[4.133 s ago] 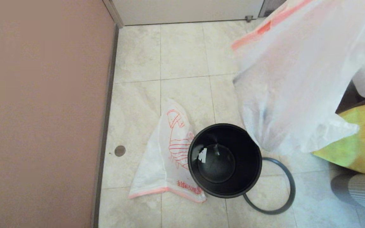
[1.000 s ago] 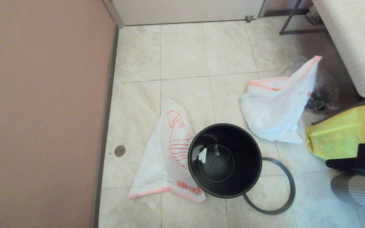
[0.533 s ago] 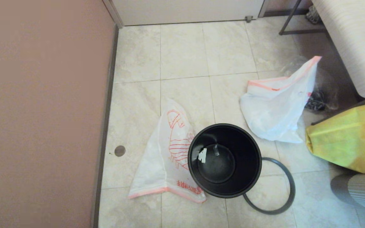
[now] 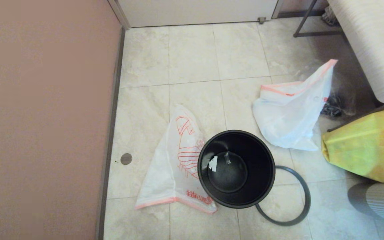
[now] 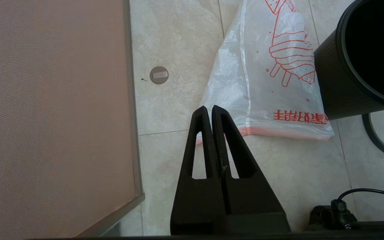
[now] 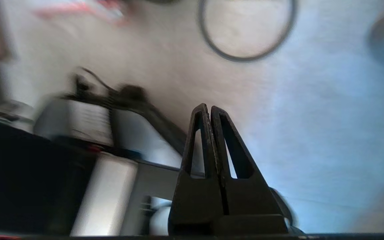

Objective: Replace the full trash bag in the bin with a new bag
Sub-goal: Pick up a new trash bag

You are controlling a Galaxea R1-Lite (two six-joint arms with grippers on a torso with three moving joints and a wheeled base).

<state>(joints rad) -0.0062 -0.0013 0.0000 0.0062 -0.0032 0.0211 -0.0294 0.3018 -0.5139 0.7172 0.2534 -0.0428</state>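
Bin (image 4: 236, 196) beside new bag (image 4: 165, 173) (touching)

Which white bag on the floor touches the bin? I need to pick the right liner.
The new bag, flat with a big red drawing, lies against the bin. The full trash bag, bulging and nearly unprinted, sits apart from it.

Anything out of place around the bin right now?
Yes. The grey ring is off the bin, lying on the floor against its base. The bin has no liner; the new bag lies flat beside it, the full trash bag slumped behind.
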